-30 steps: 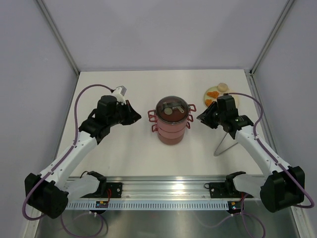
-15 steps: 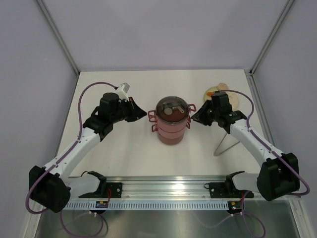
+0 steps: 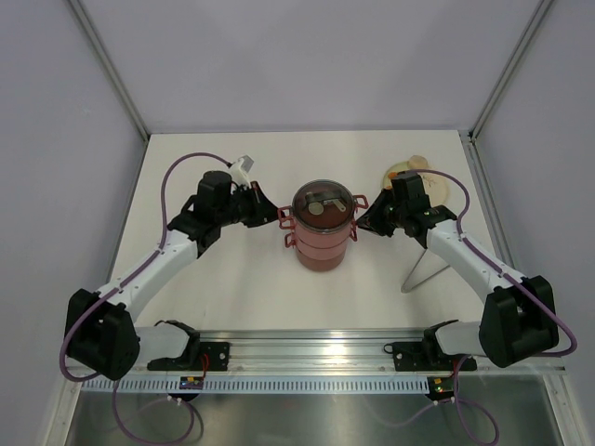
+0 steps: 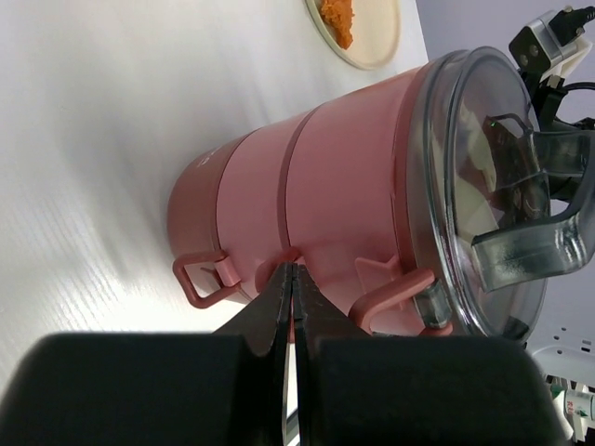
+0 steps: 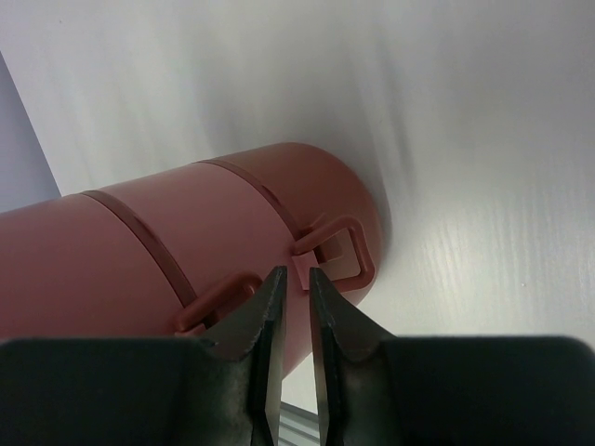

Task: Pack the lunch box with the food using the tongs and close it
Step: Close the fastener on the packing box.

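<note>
The lunch box (image 3: 321,243) stands stacked in three dark-red tiers at mid-table, and its clear top lid (image 3: 323,204) is on, with food pieces showing through. My left gripper (image 3: 276,216) is shut and empty, its tips (image 4: 293,271) against the left side handles (image 4: 200,279) of the lunch box (image 4: 325,186). My right gripper (image 3: 363,217) is at the right side. Its jaws (image 5: 294,274) are a narrow slit apart, right at a handle tab (image 5: 304,263) of the lunch box (image 5: 139,260). The tongs (image 3: 420,271) lie on the table under the right arm.
A cream plate (image 3: 446,186) sits at the back right, partly hidden by the right arm, with a beige food piece (image 3: 418,162) at its far edge. The left wrist view shows orange food (image 4: 337,14) on that plate (image 4: 376,46).
Both grippers have moved inward from about a hand's width away to the lunch box's side handles. The right jaws have narrowed. The left jaws stayed shut.
</note>
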You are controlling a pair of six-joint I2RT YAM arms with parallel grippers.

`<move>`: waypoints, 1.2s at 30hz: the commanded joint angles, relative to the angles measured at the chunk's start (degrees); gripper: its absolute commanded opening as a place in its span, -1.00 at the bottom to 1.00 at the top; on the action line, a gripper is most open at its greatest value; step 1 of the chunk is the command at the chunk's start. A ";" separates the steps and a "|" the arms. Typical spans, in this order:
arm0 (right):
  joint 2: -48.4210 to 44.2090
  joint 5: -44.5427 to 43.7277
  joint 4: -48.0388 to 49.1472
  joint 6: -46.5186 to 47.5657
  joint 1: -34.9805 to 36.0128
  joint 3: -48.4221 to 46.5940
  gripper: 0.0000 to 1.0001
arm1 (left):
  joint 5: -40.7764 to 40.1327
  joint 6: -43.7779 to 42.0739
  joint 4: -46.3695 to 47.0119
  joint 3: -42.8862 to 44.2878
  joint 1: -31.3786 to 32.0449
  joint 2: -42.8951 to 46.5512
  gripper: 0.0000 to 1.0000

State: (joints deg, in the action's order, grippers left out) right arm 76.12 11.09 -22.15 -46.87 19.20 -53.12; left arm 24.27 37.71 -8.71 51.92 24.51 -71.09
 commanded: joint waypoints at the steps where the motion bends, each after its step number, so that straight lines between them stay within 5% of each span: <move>1: 0.17 0.95 1.59 0.73 0.57 -0.75 -0.55 | 2.71 0.26 4.58 -0.85 0.18 -1.50 -1.00; 36: 1.31 2.53 4.22 -1.82 3.12 -1.19 -0.56 | 6.84 4.74 12.49 -2.62 3.96 -9.94 -1.00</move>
State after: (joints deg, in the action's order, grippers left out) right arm 77.41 9.91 -22.35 -46.74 19.64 -53.12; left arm 27.42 41.08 0.67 47.86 25.36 -79.33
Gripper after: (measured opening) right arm 0.219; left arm 0.002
